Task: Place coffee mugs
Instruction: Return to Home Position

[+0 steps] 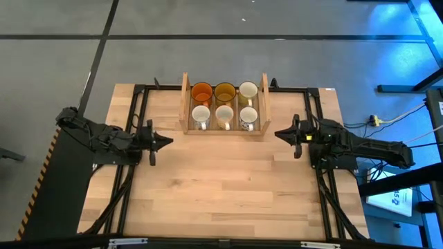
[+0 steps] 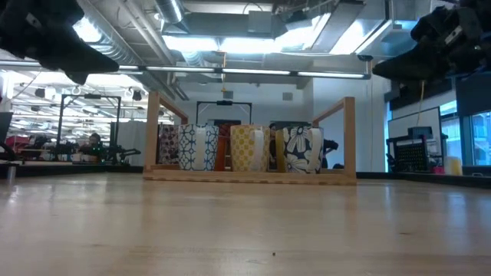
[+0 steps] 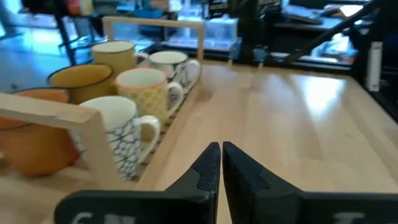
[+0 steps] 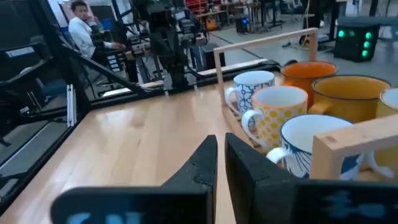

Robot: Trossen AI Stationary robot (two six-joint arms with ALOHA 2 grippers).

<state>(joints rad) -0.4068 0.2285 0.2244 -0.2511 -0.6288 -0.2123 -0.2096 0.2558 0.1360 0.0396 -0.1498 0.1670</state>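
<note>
Coffee mugs (image 1: 224,115) are in neither grip: the left fingers (image 3: 209,169) are pressed together on nothing, and the right fingers (image 4: 203,163) are likewise closed and empty. Each pair hovers over bare desk (image 1: 221,183), one off either end of the wooden slatted tray (image 1: 185,104), tips pointing inward, clear of it. All six mugs stand upright in that tray at the desk's far middle, in two rows of three, the orange mug (image 1: 201,92) and amber mug (image 1: 225,91) at the back. With no mug outside the tray, this reads as the arms' parked pose, set wide so the tray is unobstructed.
</note>
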